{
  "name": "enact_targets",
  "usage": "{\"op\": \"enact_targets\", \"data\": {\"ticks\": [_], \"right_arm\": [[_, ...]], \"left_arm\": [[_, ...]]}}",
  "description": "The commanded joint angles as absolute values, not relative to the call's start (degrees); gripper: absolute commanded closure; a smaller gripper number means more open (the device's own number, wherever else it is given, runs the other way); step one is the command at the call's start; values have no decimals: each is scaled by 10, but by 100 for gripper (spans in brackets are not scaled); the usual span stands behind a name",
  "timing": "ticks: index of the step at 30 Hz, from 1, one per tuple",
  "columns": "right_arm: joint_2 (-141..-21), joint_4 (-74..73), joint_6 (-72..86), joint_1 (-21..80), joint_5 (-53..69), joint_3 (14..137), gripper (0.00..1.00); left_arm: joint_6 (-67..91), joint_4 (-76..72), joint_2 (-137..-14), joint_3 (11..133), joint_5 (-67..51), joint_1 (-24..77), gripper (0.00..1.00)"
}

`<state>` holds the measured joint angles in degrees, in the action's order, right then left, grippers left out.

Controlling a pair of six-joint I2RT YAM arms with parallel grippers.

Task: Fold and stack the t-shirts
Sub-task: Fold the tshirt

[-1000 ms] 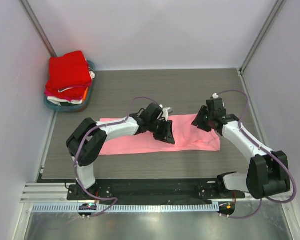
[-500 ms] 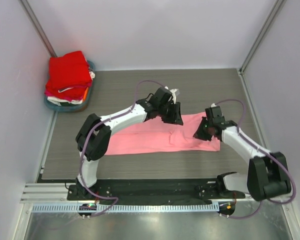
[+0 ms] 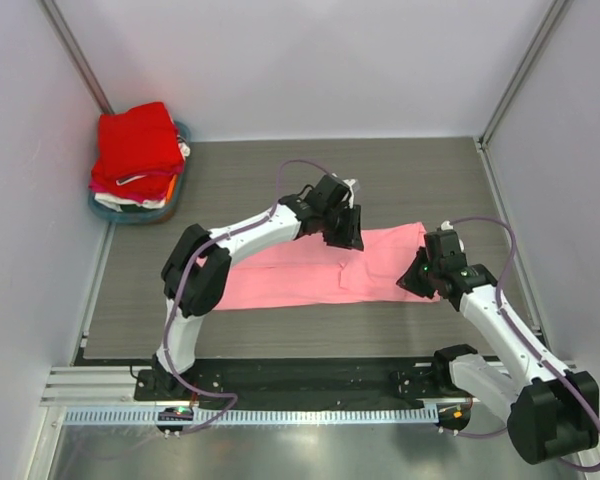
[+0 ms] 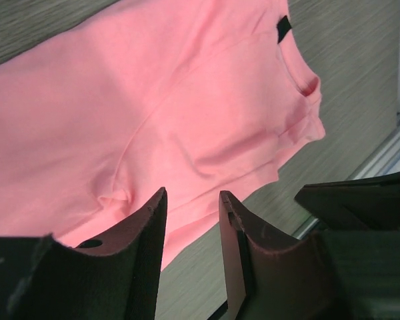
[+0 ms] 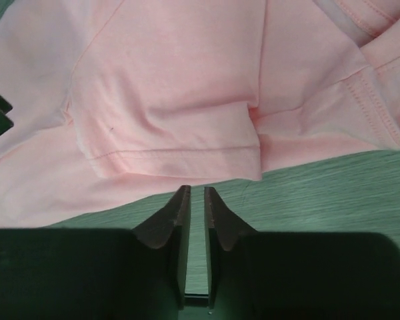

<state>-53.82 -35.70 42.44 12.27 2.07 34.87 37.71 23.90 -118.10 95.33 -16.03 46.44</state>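
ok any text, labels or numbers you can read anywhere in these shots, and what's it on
None can be read.
Black neck label on the pink t-shirt: shows no lettering at all, just a plain dark patch in the left wrist view.
Stacked shirts in the far left corner: no print visible.

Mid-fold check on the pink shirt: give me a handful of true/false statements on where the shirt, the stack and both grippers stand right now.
1. The pink t-shirt lies on the table as a long strip. True.
2. The right gripper grips the shirt's hem. False: its nearly closed fingers hold nothing, with the hem just ahead of them.
3. The folded stack sits in the far left corner, red on top. True.
4. The left gripper is clamped shut. False: its fingers stand apart, empty, above the shirt.
5. A black neck label shows at the collar. True.
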Motion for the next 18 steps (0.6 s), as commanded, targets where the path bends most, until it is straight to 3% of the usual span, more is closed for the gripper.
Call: {"op": "enact_targets", "data": {"ticks": [1, 2, 6, 13, 18], "right_arm": [[-548, -331, 453, 125, -21, 352, 87], [-550, -324, 456, 124, -25, 349, 98], [-580, -308, 456, 125, -50, 363, 99], [-674, -278, 440, 126, -65, 409, 99], [-727, -274, 428, 126, -81, 437, 99]], "left_arm": [[360, 261, -1086, 921, -113, 462, 62], [358, 266, -1069, 910, -97, 460, 62], [355, 285, -978, 842, -58, 445, 66], [359, 313, -874, 739, -18, 410, 96], [360, 313, -828, 678, 25, 392, 100]]}}
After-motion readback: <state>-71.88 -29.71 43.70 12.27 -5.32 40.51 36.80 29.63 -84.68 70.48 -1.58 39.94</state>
